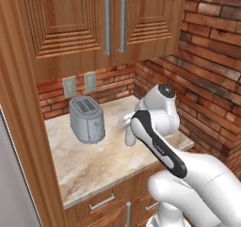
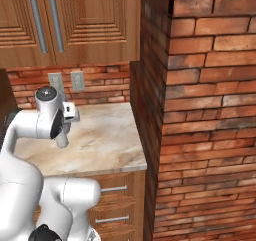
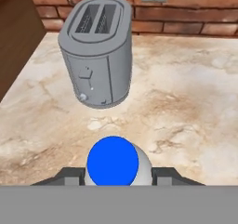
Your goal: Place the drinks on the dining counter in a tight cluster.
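Brick-walled nook, small marbled bench (image 1: 94,165) with steel toaster (image 1: 87,119) | claw (image 3: 113,177) clamped on slim white blue-capped bottle (image 3: 113,161), held upright above the bench | looks light, rigid, slick plastic | grip mid-body below the cap, keep it vertical imo

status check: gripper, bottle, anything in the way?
Gripper shut on blue-capped white bottle, above small marbled counter. Steel toaster stands ahead, apart from bottle. Not at dining counter yet.

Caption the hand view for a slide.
Gripper shut on the blue-capped white bottle, above the marbled counter near the steel toaster.
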